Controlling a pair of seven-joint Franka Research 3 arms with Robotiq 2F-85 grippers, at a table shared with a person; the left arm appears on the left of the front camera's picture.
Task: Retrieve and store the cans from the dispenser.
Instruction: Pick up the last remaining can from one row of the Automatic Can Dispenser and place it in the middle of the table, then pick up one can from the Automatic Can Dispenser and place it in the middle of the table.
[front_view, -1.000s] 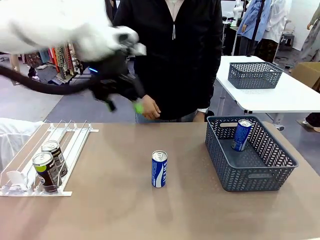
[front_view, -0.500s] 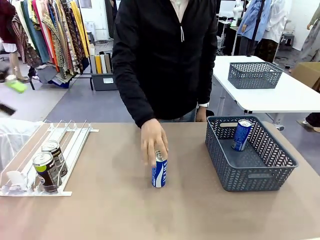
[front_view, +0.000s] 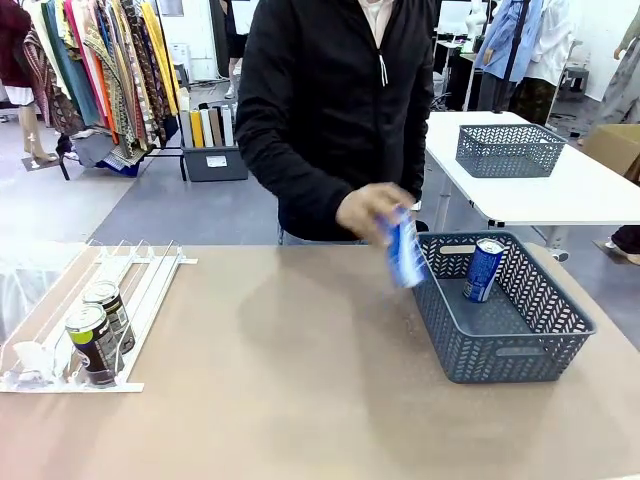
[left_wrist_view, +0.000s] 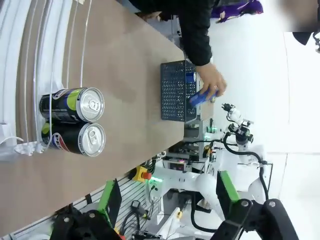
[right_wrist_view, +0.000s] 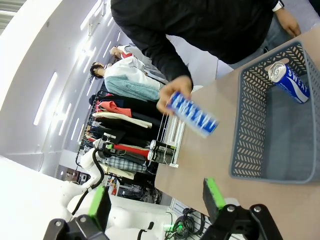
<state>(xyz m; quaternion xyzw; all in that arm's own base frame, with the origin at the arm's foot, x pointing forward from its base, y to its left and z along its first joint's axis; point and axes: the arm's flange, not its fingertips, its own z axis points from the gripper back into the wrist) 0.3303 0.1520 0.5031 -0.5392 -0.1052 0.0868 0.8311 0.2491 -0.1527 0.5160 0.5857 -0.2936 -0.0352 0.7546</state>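
Cans (front_view: 95, 340), two, upright, lodged in near-left dispenser (front_view: 145, 272); left gripper (left_wrist_view: 165, 192) judged nearer than right gripper (right_wrist_view: 155, 197); both spread wide, empty.

The person's hand (front_view: 372, 212) now holds the blue can (front_view: 405, 250) lifted off the worktop (front_view: 280, 380), beside the basket's (front_view: 520, 365) rim.

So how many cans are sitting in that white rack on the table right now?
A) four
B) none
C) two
C: a dark can with a green-yellow band and a second dark can just behind it stand near the front end of the dispenser, and there are no others in it.
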